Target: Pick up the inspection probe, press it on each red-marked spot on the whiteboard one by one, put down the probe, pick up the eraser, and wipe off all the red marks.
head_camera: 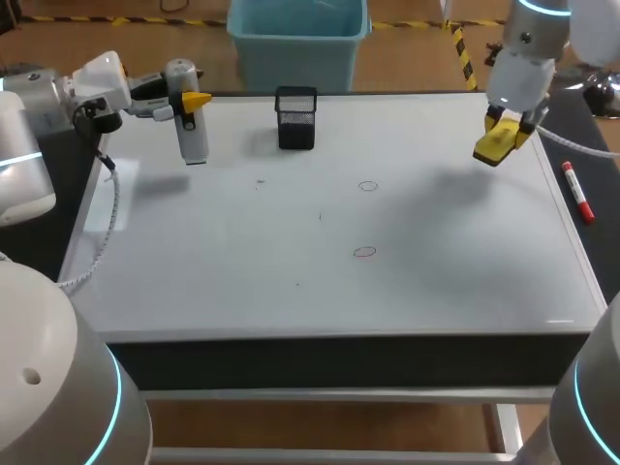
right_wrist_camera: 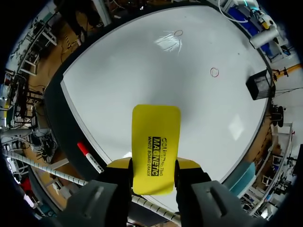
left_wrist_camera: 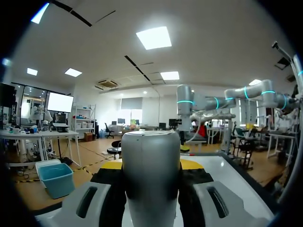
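Note:
The inspection probe (head_camera: pixel 190 126), a grey cylinder, hangs upright in my left gripper (head_camera: pixel 186 100), which is shut on it above the whiteboard's (head_camera: pixel 242 262) far left corner. In the left wrist view the probe (left_wrist_camera: pixel 151 175) fills the gap between the yellow tips. My right gripper (head_camera: pixel 504 131) is shut on the yellow eraser (head_camera: pixel 496 145) and hovers over the board's far right; the eraser (right_wrist_camera: pixel 155 149) sticks out ahead of the fingers. Two small red circles (head_camera: pixel 367 185) (head_camera: pixel 364 252) are drawn near the board's middle, and both red circles (right_wrist_camera: pixel 178 33) (right_wrist_camera: pixel 214 72) show ahead of the eraser.
A black mesh holder (head_camera: pixel 295 117) stands at the board's far edge, between the two arms. A red marker (head_camera: pixel 578 192) lies on the dark strip along the right edge, and in the right wrist view the marker (right_wrist_camera: pixel 90 156) shows beside the gripper.

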